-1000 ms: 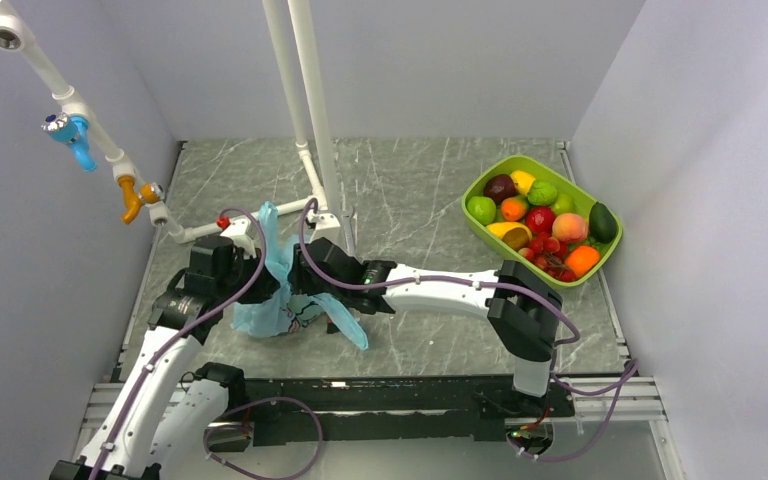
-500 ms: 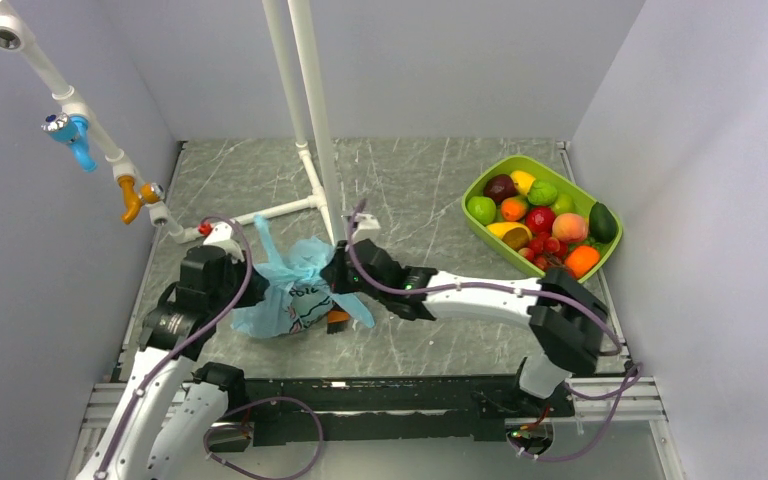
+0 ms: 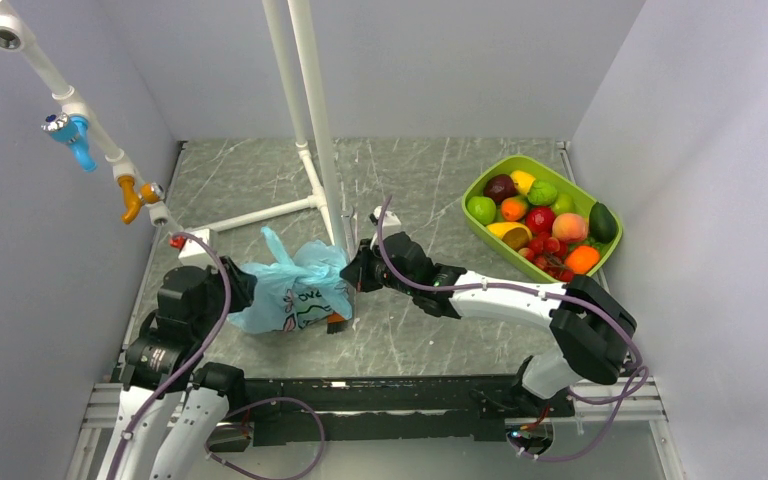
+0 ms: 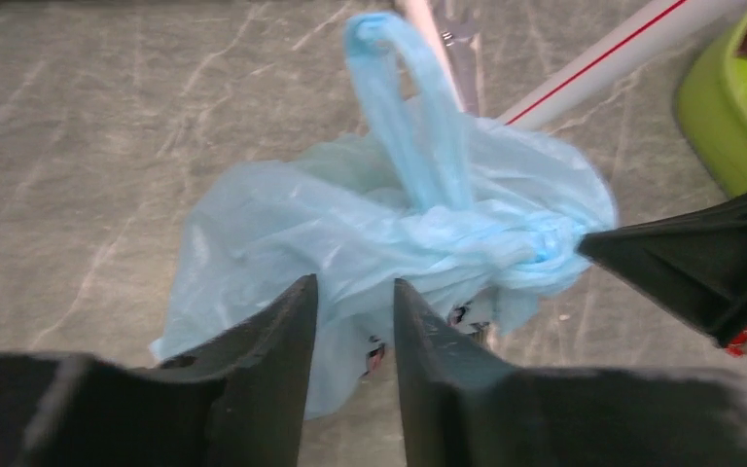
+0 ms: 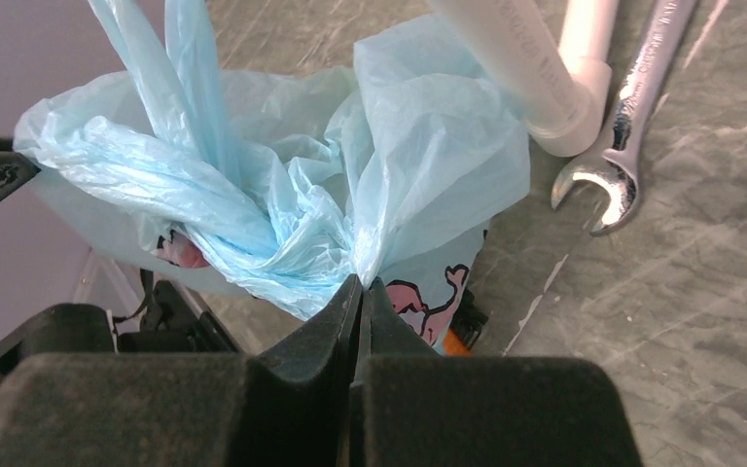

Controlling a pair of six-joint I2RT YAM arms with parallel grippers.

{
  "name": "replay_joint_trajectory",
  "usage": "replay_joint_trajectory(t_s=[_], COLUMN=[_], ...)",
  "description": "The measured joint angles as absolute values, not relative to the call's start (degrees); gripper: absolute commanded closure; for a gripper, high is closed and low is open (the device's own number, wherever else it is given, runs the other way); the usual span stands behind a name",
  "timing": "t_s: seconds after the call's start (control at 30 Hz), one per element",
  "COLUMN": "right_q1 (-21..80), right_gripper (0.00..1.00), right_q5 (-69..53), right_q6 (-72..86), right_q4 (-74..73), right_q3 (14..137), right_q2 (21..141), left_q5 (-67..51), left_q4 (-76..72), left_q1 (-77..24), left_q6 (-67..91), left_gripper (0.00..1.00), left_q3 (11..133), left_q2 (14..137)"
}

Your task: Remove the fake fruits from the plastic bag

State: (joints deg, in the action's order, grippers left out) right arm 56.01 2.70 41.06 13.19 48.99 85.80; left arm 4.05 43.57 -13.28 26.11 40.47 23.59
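The light-blue plastic bag (image 3: 295, 290) lies crumpled on the table between my grippers, one loop handle sticking up. My right gripper (image 3: 352, 272) is shut on a fold of the bag at its right end; the pinch shows in the right wrist view (image 5: 360, 284). My left gripper (image 3: 245, 292) is at the bag's left end with its jaws apart, and the bag (image 4: 282, 224) shows between and beyond them. The fake fruits (image 3: 540, 215), several, lie in the lime-green tray (image 3: 480, 182) at the right. What the bag holds is hidden.
A small black-and-orange tool (image 3: 336, 318) pokes out under the bag's near edge. A steel wrench (image 5: 622, 126) lies beside the foot of the white pipe stand (image 3: 310, 100). A pipe with blue and orange valves (image 3: 80, 140) runs along the left wall.
My right gripper has moved right, pulling the bag with it. My left arm has drawn back toward the left and near edge. The bag now lies stretched between them.
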Motion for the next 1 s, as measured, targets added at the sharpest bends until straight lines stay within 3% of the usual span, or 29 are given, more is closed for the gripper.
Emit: replay_joint_trajectory(t_s=[0.1,0.17,0.33,0.53,0.73,0.77,0.9,1.0], right_q1=[56.0,56.0,56.0,55.9,55.9,55.9,55.9,55.9], right_gripper=[1.0,1.0,1.0,1.0,1.0,1.0,1.0,1.0], right_q5=[0.9,0.2,-0.6,-0.7,-0.8,-0.8,-0.8,-0.8], right_q6=[40.0,39.5,38.9,38.5,38.2,38.0,37.8,37.7], right_q4=[13.5,13.4,13.4,13.3,12.9,12.9,12.9,12.9], right_q3=[49.0,49.0,49.0,49.0,49.0,49.0,49.1,49.1], right_q2=[85.8,85.8,85.8,85.8,85.6,85.5,85.4,85.4], left_q5=[1.0,-1.8,-8.6,-12.2,-9.7,-9.8,-9.9,-9.1], left_q4=[42.2,41.4,41.5,41.8,42.7,42.7,40.8,39.4], left_q1=[-13.2,-13.1,-13.1,-15.1,-21.0,-21.3,-21.6,-21.6], left_q6=[24.6,23.5,20.4,11.7,7.6,7.6,8.5,8.7], left_gripper=[0.27,0.18,0.22,0.19,0.27,0.26,0.07,0.04], left_q3=[40.4,40.5,45.6,52.6,52.9,53.2,55.7,57.2], left_q2=[22.9,23.2,29.3,41.8,41.1,40.2,36.5,34.4])
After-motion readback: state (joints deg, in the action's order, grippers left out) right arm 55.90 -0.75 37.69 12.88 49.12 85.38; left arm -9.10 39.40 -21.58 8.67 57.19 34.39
